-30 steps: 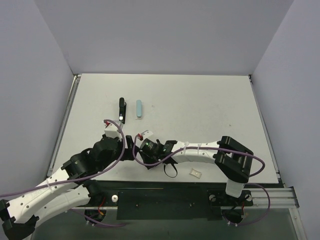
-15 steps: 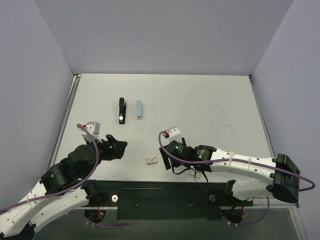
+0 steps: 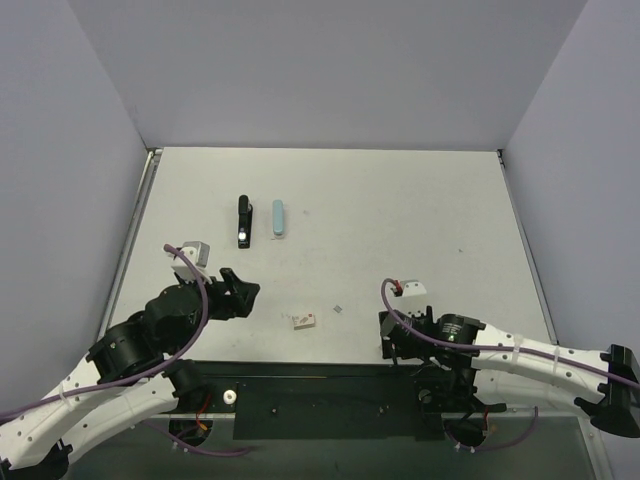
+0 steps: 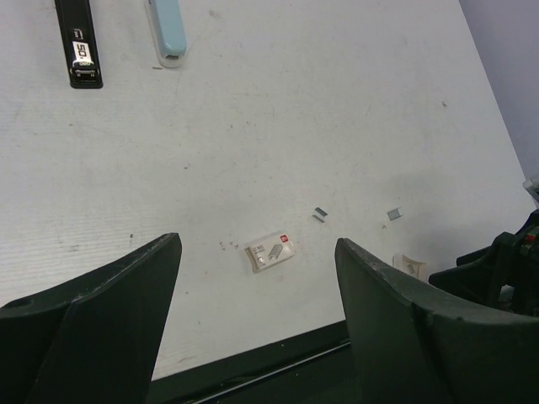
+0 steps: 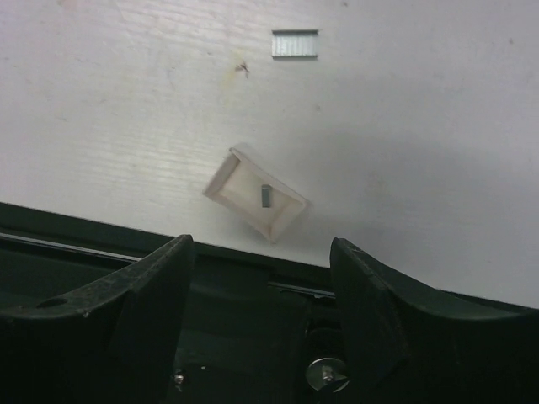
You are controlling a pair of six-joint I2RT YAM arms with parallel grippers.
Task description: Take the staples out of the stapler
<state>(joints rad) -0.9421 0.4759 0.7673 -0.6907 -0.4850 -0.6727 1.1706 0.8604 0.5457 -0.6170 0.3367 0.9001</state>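
The black stapler body (image 3: 243,220) lies at the back left of the table next to a light blue stapler part (image 3: 278,218); both show in the left wrist view, black (image 4: 77,42) and blue (image 4: 168,34). A small staple box (image 3: 304,321) (image 4: 271,251) lies near the front edge. Loose staple strips (image 4: 320,215) (image 5: 296,44) lie to its right. A small open cream tray (image 5: 257,202) holds one staple piece, just ahead of my right gripper. My left gripper (image 3: 240,293) (image 4: 257,337) is open and empty. My right gripper (image 3: 388,338) (image 5: 261,311) is open and empty at the front edge.
The table's front edge and the black rail (image 5: 253,278) lie right under the right gripper. Walls enclose the table (image 3: 400,200) at the left, back and right.
My right arm has swung from the table's middle to the right front edge. My left arm has risen a little. The staple box now lies uncovered near the front.
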